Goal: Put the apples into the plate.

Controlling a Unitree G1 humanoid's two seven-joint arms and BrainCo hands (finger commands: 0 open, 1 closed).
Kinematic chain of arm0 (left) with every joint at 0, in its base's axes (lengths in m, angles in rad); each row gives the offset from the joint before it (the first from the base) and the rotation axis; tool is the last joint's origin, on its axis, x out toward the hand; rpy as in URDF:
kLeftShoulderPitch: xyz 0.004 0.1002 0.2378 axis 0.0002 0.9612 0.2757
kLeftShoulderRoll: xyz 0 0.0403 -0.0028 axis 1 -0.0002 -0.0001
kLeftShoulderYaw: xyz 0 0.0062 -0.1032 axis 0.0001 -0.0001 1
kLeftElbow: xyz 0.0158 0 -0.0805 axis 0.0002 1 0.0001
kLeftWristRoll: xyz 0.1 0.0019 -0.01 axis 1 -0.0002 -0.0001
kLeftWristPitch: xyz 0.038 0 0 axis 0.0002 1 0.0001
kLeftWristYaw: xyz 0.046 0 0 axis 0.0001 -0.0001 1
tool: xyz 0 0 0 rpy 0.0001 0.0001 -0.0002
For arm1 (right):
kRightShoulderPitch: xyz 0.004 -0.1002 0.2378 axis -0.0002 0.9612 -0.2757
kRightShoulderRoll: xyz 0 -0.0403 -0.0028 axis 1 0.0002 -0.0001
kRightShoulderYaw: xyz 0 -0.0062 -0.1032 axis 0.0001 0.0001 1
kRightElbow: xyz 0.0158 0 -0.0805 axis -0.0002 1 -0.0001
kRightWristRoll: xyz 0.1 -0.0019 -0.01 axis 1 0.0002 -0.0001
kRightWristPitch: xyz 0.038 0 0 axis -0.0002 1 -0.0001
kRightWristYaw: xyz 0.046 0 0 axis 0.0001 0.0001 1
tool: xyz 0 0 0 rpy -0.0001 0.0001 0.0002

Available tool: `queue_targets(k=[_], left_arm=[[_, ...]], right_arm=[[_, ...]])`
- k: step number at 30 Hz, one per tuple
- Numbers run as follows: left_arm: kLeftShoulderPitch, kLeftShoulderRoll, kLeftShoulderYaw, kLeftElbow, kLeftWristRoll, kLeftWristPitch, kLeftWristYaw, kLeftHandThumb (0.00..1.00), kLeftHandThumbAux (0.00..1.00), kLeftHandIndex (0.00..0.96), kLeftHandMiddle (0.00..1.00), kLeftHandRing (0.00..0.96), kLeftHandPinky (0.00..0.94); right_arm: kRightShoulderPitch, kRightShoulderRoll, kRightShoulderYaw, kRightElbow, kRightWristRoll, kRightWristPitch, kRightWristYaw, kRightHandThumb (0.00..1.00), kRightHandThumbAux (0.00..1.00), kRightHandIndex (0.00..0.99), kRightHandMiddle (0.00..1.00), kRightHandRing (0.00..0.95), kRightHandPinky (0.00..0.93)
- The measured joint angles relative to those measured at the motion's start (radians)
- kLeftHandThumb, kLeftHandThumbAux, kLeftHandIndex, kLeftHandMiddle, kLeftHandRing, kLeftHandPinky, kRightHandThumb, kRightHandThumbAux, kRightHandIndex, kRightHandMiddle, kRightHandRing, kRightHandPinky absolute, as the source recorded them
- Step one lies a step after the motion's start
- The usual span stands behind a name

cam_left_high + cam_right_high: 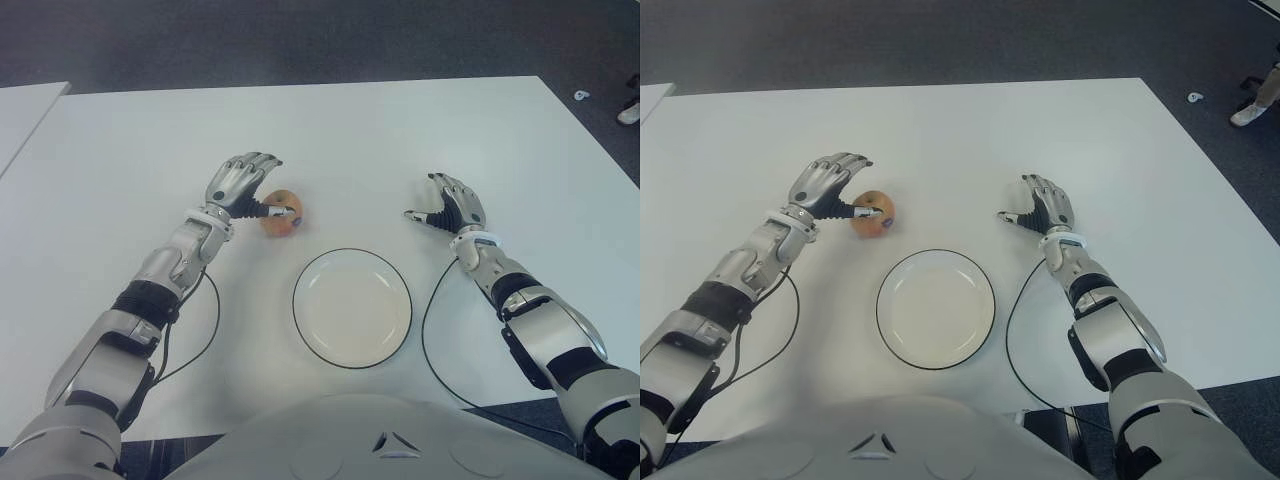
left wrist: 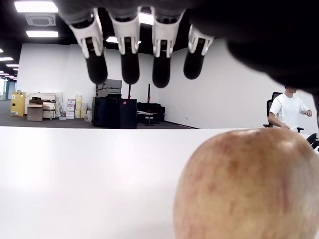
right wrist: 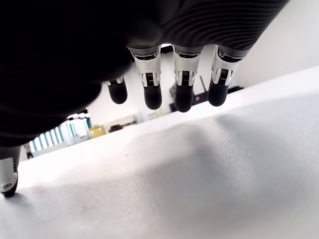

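Note:
One reddish-yellow apple (image 1: 282,213) sits on the white table (image 1: 400,130), just behind and to the left of the empty white plate (image 1: 352,307) with a dark rim. My left hand (image 1: 250,185) is directly left of the apple. Its four fingers (image 2: 129,55) are stretched out above the table, and its thumb reaches onto the apple's near side. The fingers are not closed around the apple (image 2: 249,184), which fills the lower corner of the left wrist view. My right hand (image 1: 452,205) shows open to the right of the plate, holding nothing.
Black cables (image 1: 430,330) loop from both wrists along the table's near edge. Dark floor lies beyond the far edge, and a second white table (image 1: 25,110) stands at the left. A person (image 2: 289,112) sits far off in the room.

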Motion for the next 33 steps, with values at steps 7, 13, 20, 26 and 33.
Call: queue_targets(k=[7, 13, 20, 26, 33], left_arm=[[-0.004, 0.000, 0.000, 0.002, -0.019, -0.004, -0.035, 0.353, 0.275, 0.146, 0.130, 0.121, 0.165], [-0.004, 0.000, 0.000, 0.002, -0.029, -0.004, -0.060, 0.337, 0.292, 0.140, 0.126, 0.114, 0.156], [-0.004, -0.005, 0.000, 0.015, -0.034, -0.012, -0.063, 0.327, 0.293, 0.139, 0.132, 0.117, 0.164], [-0.004, -0.013, -0.001, 0.023, -0.038, -0.018, -0.066, 0.331, 0.299, 0.147, 0.140, 0.122, 0.164], [0.000, -0.038, -0.012, 0.054, -0.040, -0.018, -0.070, 0.319, 0.301, 0.148, 0.142, 0.125, 0.173]], right_arm=[[-0.001, 0.003, 0.000, 0.000, 0.000, 0.008, 0.000, 0.323, 0.532, 0.000, 0.127, 0.114, 0.000], [-0.001, 0.003, 0.000, 0.000, 0.000, 0.008, -0.002, 0.314, 0.531, 0.000, 0.126, 0.117, 0.000], [-0.001, 0.003, 0.000, 0.000, 0.000, 0.008, -0.003, 0.313, 0.535, 0.000, 0.133, 0.122, 0.000], [-0.001, 0.003, 0.000, 0.000, 0.000, 0.008, -0.003, 0.305, 0.534, 0.002, 0.125, 0.112, 0.000], [-0.001, 0.004, 0.000, -0.001, 0.000, 0.007, -0.009, 0.309, 0.531, 0.002, 0.138, 0.121, 0.000]])
